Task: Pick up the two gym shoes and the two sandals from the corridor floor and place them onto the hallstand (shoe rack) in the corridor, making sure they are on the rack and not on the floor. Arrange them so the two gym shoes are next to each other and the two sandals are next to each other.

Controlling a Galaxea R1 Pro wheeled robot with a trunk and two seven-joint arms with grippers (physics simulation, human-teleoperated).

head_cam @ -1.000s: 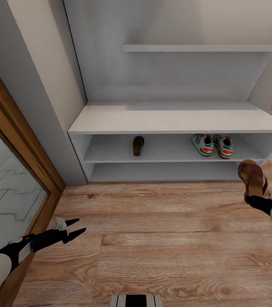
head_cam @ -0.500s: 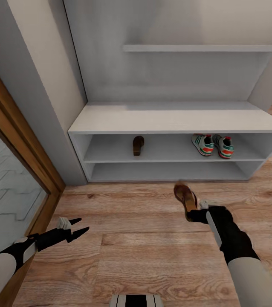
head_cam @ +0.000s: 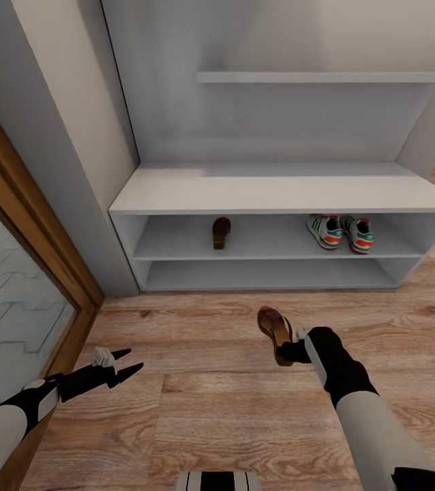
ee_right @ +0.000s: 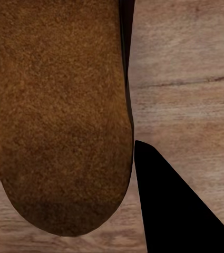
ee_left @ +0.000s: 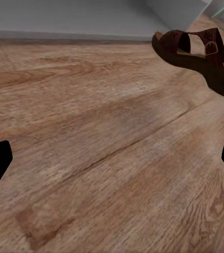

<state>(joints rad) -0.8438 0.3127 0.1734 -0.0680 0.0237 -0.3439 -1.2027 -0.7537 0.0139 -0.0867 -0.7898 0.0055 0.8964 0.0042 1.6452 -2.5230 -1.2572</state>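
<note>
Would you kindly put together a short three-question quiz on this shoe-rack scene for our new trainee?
1. True or false: both gym shoes sit side by side on the hallstand's upper open shelf.
2. What does the right gripper hold? A) a gym shoe B) a sandal C) nothing
3. Fill in: the sandal on the shelf lies toward the rack's ____ end, apart from the gym shoes.

Key:
1. True.
2. B: the held sandal is gripped above the corridor floor, while the left gripper is open and empty.
3. Left.
</note>
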